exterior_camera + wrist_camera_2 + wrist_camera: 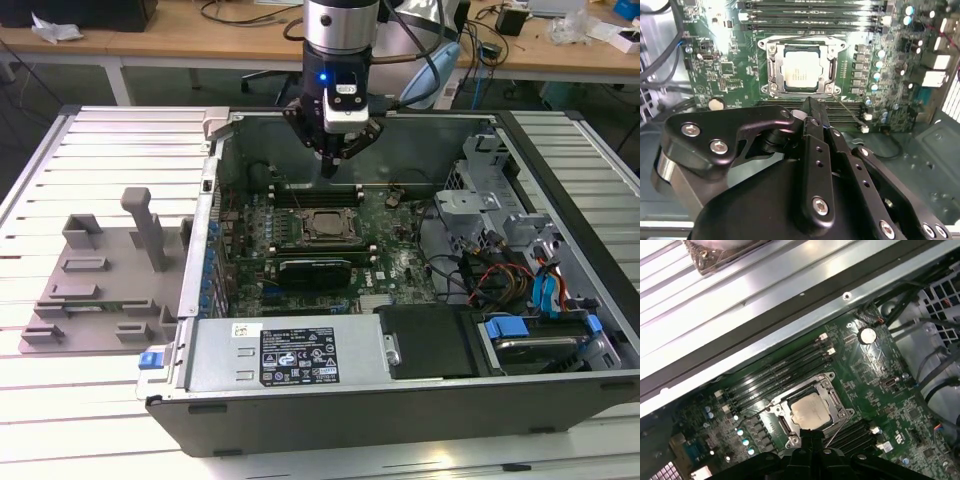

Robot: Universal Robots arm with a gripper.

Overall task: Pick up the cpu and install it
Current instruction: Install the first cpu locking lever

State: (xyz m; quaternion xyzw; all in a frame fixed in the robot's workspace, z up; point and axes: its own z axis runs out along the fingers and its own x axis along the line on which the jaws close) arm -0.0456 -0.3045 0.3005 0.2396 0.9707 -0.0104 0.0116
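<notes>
Tool closed narrow, holding nothing, above the motherboard inside the open computer case. Cpu seated flat in the socket frame, apart from the fingertips.

The exterior view looks down from above at the opened computer case, taking in its whole interior. Both wrist views look down from close above the motherboard and share the cpu in its socket frame.
</notes>
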